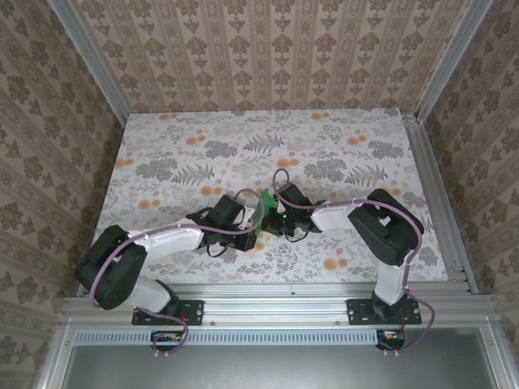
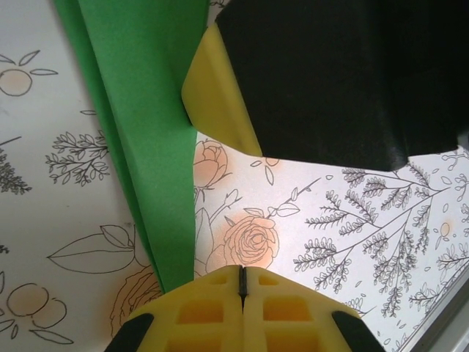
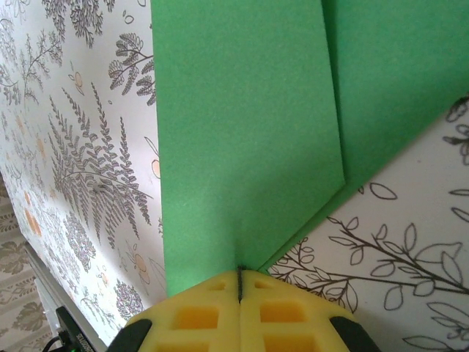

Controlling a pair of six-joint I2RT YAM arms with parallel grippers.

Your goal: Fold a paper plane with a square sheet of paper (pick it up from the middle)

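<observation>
Top external: green sheet of paper (image 1: pixel 264 204) is over the near half of the table (image 1: pixel 373 170), about midway between its left and right edges, caught between the two gripper tips. It's folded, not flat. Right wrist view shows layered flaps with creases running down to the right gripper (image 3: pixel 239 282), whose jaws are closed tight with the paper pinched in the seam. Left wrist view: left gripper (image 2: pixel 242 286) is also fully closed, fingertips together. A narrow folded strip of the sheet runs down beside one finger and goes behind it; can't tell if it's clamped. The right gripper's yellow finger (image 2: pixel 216 95) touches the paper's far edge. Can't tell whether the paper rests on the table or is lifted.
</observation>
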